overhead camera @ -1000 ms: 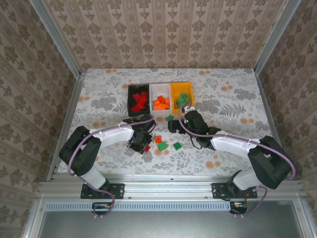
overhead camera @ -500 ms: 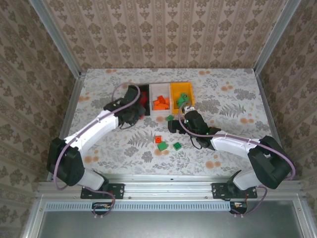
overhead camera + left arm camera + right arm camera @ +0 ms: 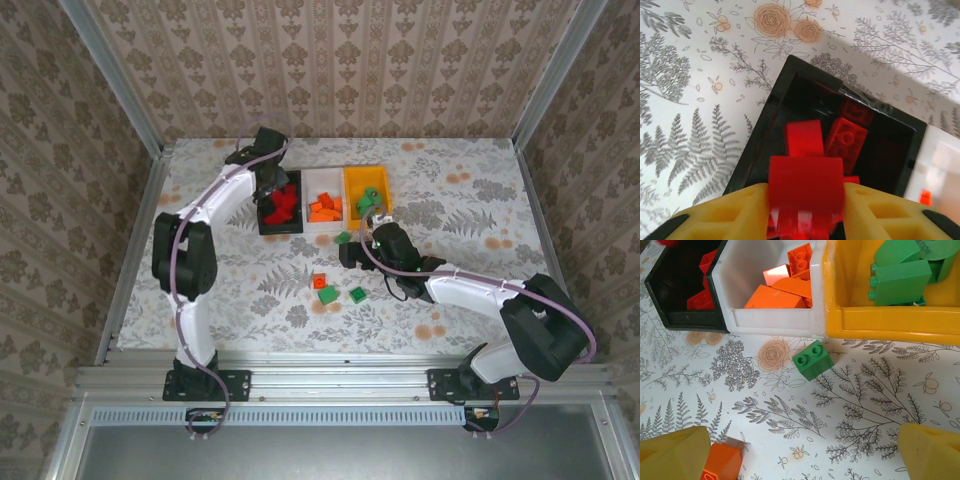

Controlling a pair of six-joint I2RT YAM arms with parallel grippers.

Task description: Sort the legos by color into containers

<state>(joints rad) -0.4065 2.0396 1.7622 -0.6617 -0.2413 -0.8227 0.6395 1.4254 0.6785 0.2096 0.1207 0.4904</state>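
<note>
Covering table: floral cloth w/ patterned walls round. Left end effector grasps red lego; right end effector released.

Non-task items: table cover, enclosure walls, framing.
The table has a white cloth printed with grey ferns, leaves and orange roses. A rose pair sits at the top of the left wrist view, and a single rose shows mid-frame in the right wrist view. The walls on three sides carry beige damask wallpaper. Aluminium posts slant up from the far-left and far-right corners, and side rails run along the left and right edges. A ribbed aluminium rail spans the near edge, with a grey panel below it in the top view.
</note>
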